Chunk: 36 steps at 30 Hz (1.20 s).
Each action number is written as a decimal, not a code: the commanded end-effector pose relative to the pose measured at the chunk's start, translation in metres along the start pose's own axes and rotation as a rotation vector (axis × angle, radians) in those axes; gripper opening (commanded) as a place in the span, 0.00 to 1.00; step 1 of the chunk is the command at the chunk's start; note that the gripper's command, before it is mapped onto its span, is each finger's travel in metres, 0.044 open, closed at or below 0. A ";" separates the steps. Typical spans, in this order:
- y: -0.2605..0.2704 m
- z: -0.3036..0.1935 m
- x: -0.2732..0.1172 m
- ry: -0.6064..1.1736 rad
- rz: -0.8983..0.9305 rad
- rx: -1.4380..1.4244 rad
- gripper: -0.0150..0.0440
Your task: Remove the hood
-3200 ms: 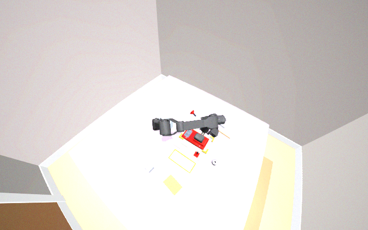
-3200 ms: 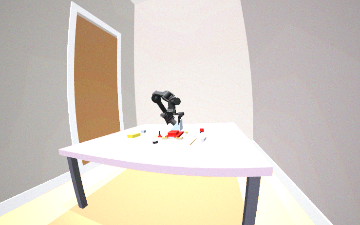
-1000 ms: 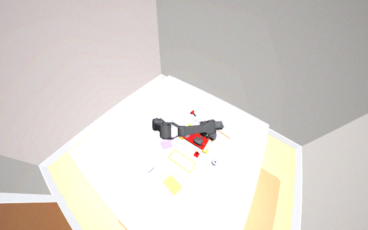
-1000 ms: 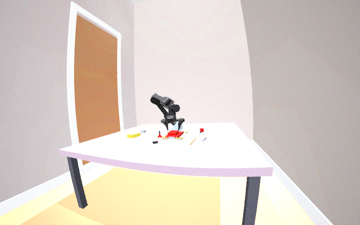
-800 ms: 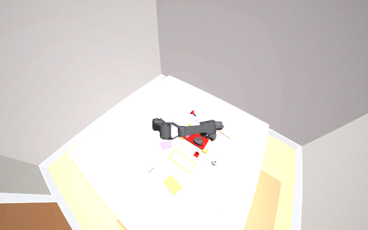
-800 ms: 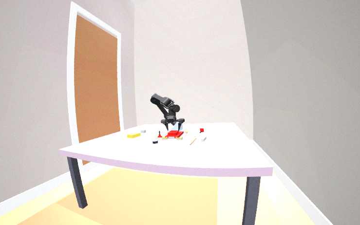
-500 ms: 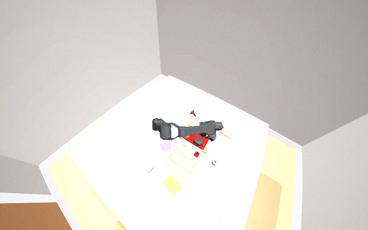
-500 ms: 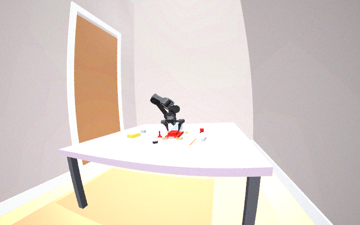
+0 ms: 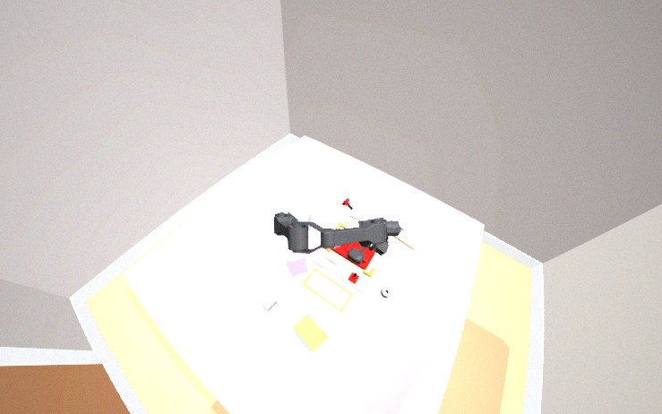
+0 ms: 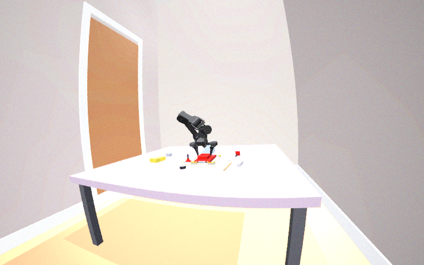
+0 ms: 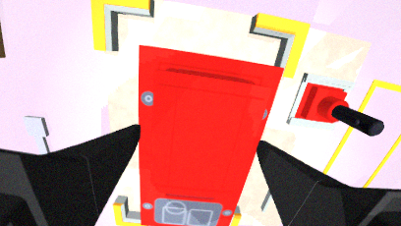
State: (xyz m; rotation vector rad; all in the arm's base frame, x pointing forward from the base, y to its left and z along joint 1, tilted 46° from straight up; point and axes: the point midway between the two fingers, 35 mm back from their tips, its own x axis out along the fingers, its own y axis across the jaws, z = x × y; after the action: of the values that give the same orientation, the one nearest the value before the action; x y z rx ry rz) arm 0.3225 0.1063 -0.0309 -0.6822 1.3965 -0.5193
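Gripper (image 11: pixel 199 162) spread wide and empty: your two dark fingers straddle the red hood (image 11: pixel 201 128) of the toy car, one on each long side, with no contact you can confirm from the wrist view. Directly beneath your tool, the hood lies flat among yellow corner brackets (image 11: pixel 275 29). Off to your tool's right sits a small red block with a black peg (image 11: pixel 339 110), and beyond it the yellow outline of the marked area (image 9: pixel 327 289).

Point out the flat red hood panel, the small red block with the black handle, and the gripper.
Flat red hood panel (image 11: pixel 206 133), wrist view, middle of its top face.
Small red block with black handle (image 11: pixel 316 104), wrist view, red body.
Gripper (image 11: pixel 199 162), wrist view, midway between the open fingertips.
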 end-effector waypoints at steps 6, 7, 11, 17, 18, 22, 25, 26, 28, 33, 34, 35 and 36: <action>-0.001 -0.002 0.006 0.002 -0.009 -0.010 1.00; -0.001 -0.002 0.007 0.002 -0.009 -0.010 1.00; -0.001 -0.002 0.009 0.002 -0.009 -0.010 1.00; 0.000 0.000 0.006 0.000 0.000 0.000 0.84; 0.000 0.000 0.006 0.000 0.000 0.000 0.83; 0.000 0.000 0.006 0.000 0.000 0.000 0.79; 0.000 0.000 0.006 0.000 0.000 0.000 0.75; 0.000 0.000 0.006 0.000 0.000 0.000 0.71; 0.000 0.000 0.005 0.000 0.000 0.000 0.62; 0.000 0.000 0.002 0.000 0.000 0.000 0.40; 0.000 0.000 0.002 0.000 0.000 0.000 0.35; 0.000 0.000 0.001 0.000 0.000 0.000 0.31; 0.000 0.000 0.000 0.000 0.000 0.000 0.26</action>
State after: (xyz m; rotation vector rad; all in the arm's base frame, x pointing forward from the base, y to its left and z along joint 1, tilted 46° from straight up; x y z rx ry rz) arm 0.3218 0.1035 -0.0332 -0.6917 1.3981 -0.5194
